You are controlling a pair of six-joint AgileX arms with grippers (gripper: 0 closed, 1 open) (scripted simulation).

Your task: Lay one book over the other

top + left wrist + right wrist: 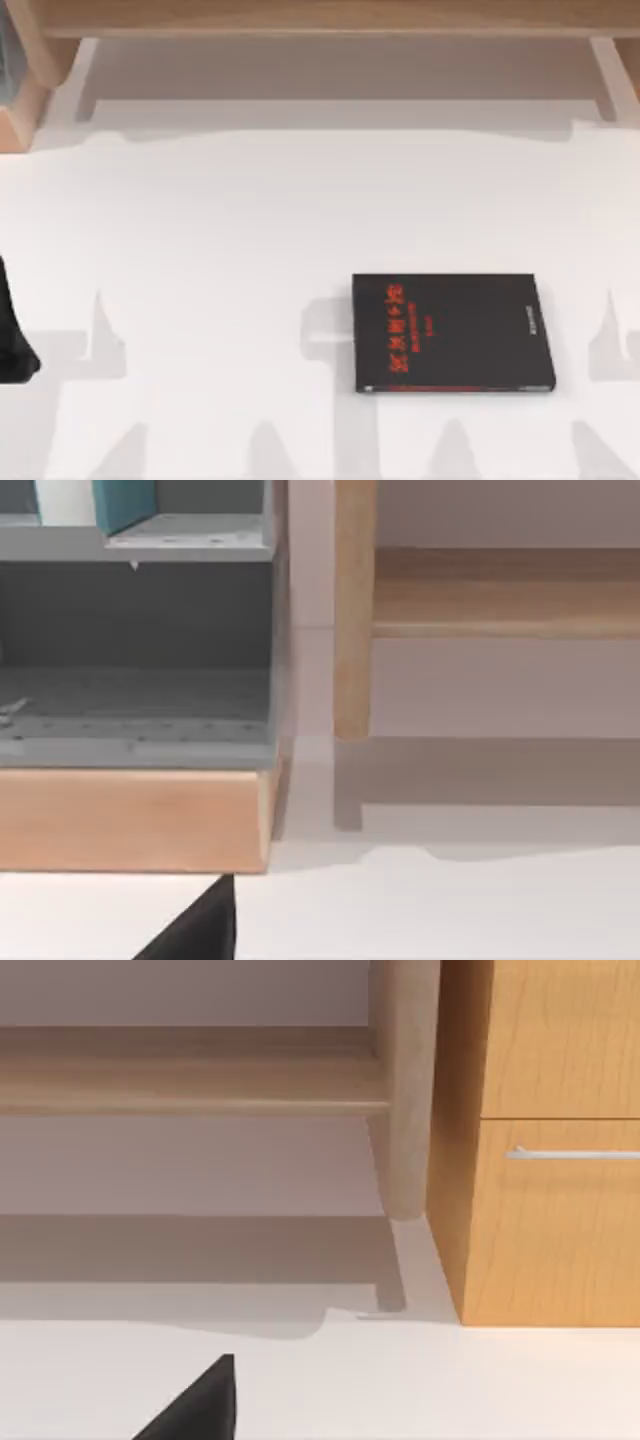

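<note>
Black book: the thin black book [452, 332] with red lettering lies flat on the white table [220, 260], cover up, at about 4 o'clock from the table's centre in the top view. Nothing rests on it, so its cover is free to receive the other book.
Teal object: a teal-blue object [122, 502] with a white part beside it stands on a grey shelf [135, 630] in the left wrist view; it is only part of the background, I judge.
Left hand: a dark part of the left arm [12, 335] sits at the table's 9 o'clock edge, well apart from the black book; spread or pressed together, I cannot tell.
Surroundings: a wooden drawer cabinet [545, 1140] stands beside the table.
Progress: the stacking is not yet done.
</note>
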